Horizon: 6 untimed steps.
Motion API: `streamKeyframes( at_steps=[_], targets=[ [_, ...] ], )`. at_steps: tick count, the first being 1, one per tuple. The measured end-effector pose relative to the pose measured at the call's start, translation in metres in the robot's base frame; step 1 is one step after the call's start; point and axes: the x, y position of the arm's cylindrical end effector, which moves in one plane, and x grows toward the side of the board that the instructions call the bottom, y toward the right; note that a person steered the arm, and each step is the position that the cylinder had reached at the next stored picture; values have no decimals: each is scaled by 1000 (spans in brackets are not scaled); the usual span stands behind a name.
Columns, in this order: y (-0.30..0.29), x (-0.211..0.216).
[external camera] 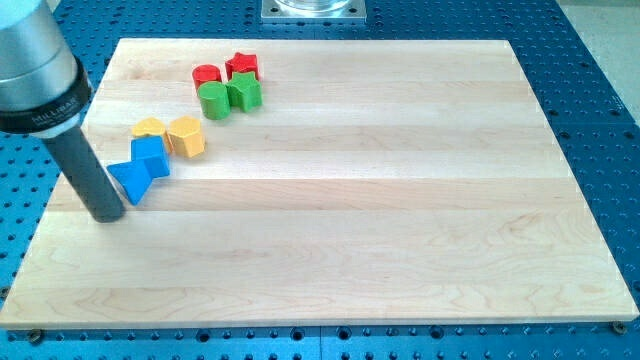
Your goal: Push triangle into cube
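Observation:
My tip (107,214) rests on the board at the view's left, just left of the blue triangle (129,181), touching or almost touching its left corner. The blue cube (152,157) sits against the triangle's upper right side. The dark rod rises from the tip to the grey arm body at the view's top left.
A yellow heart-like block (149,128) and a yellow hexagonal block (186,136) sit just above the blue cube. Further up are a red cylinder (207,75), a red star (243,66), a green cylinder (213,100) and a green star-like block (245,93). The wooden board (380,200) lies on a blue perforated table.

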Motion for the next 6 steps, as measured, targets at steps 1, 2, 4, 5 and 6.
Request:
streamKeyframes(
  at_steps=[1, 2, 4, 5, 6],
  targets=[
    [52, -8],
    [33, -19],
    [-30, -21],
    [-51, -9],
    [-54, -48]
  ],
)
